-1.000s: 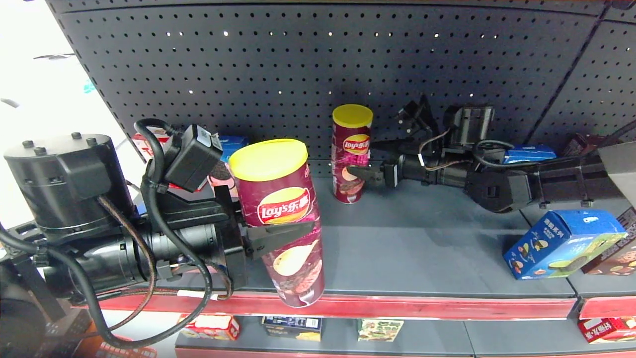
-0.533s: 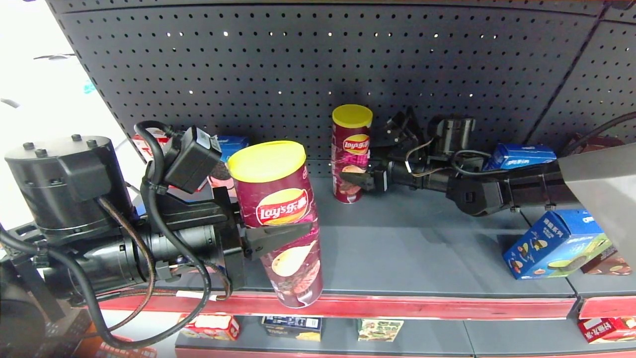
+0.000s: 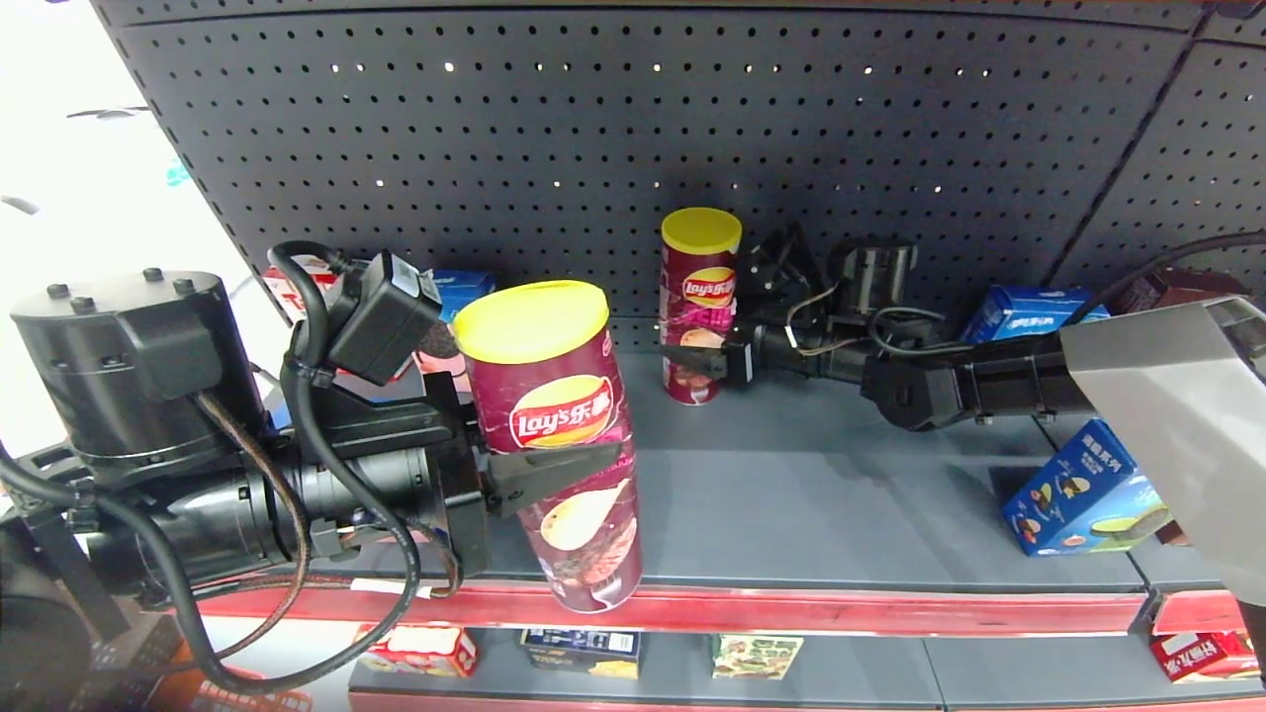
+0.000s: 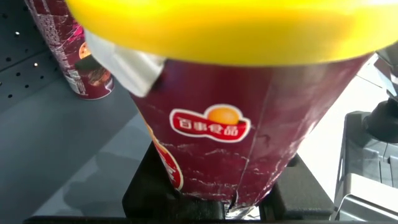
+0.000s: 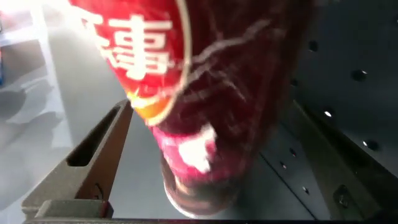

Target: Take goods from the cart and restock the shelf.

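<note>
Left tool (image 3: 566,463) is pinching the held chip can (image 3: 554,415), maroon with a yellow lid, around mid-body. You can see one finger (image 3: 554,470) across its front. The can is upright, its base at the red front lip of the shelf (image 3: 811,494), about 7 o'clock on the board. From the left wrist camera the held chip can (image 4: 236,124) sits right up against the lens.

The back chip can (image 3: 700,297) is the same type. It stands upright at 12 o'clock, close to the pegboard (image 3: 633,129), and you can also see it from the left wrist (image 4: 68,56).

Right tool (image 3: 697,358) comes in from 3 o'clock, low on that can's body. In the right wrist view, fingers (image 5: 93,155) flank the back chip can (image 5: 230,124) on both sides. They are not pressing it, just standing around it.

A blue biscuit box (image 3: 1073,489) lies tilted at 4 o'clock. A blue carton (image 3: 1029,309) sits at 2 o'clock behind the right arm. There are small boxes (image 3: 460,287) at 10 o'clock behind the left arm. The lower shelf holds packets (image 3: 757,655).
</note>
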{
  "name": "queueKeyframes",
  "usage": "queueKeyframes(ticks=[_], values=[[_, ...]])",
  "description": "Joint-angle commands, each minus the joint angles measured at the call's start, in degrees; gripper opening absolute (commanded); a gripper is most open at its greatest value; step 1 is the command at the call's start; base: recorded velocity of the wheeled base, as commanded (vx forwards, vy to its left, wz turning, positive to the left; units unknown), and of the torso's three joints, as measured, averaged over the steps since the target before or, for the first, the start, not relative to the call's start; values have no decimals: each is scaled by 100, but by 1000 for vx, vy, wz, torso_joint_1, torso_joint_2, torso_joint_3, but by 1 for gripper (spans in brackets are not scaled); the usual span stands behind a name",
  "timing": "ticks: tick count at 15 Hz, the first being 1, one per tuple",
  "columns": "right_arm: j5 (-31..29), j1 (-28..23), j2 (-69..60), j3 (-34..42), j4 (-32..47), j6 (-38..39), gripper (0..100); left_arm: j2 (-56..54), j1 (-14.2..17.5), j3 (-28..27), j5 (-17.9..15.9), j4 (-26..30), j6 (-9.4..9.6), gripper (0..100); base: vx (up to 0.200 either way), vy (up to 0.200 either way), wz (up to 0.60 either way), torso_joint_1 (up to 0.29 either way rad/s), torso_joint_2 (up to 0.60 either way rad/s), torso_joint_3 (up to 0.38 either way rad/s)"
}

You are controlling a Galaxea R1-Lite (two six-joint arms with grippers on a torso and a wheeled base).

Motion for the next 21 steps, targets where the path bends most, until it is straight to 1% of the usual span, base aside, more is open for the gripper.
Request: queueKeyframes(ticks=[1,3,4,7,8,9,13,14,15,16,19,20,21], values=[[-2,67,150,-143,1,14,100,8,3,0,1,-2,-1,0,0,0,0,0,0,0],[-2,76,194,-196,-17,40,100,8,3,8,1,-2,-1,0,0,0,0,0,0,0],[-37,93,203,-240,19,49,0,8,3,8,1,-2,-1,0,0,0,0,0,0,0],[-20,102,185,-231,1,58,0,-10,12,140,-7,-37,-1,0,0,0,0,0,0,0],[-20,102,141,-205,1,58,0,-10,82,193,-7,-160,-1,0,0,0,0,0,0,0],[-20,111,97,-196,-17,58,0,-18,109,202,-7,-160,-1,0,0,0,0,0,0,0],[-20,128,-316,199,-131,58,0,-27,109,219,-7,-160,-10,0,0,0,0,0,0,0],[-11,190,-659,569,-131,75,0,-62,118,219,-7,-151,-10,0,0,0,0,0,0,0],[-11,207,-747,656,-131,75,0,-80,118,219,-7,-151,-10,0,0,0,0,0,0,0],[-2,278,-1256,1210,-122,84,0,-106,118,237,-7,-143,-10,0,0,0,0,0,0,0],[-11,436,-2091,2124,-131,137,0,-106,153,246,-7,-151,-10,0,0,0,0,0,0,0],[-11,506,-2548,2722,-148,137,0,-106,161,237,-7,-151,-10,0,0,0,0,0,0,0],[-2,515,-2803,3091,-228,137,0,-106,161,237,-7,-151,-10,0,0,0,0,0,0,0]])
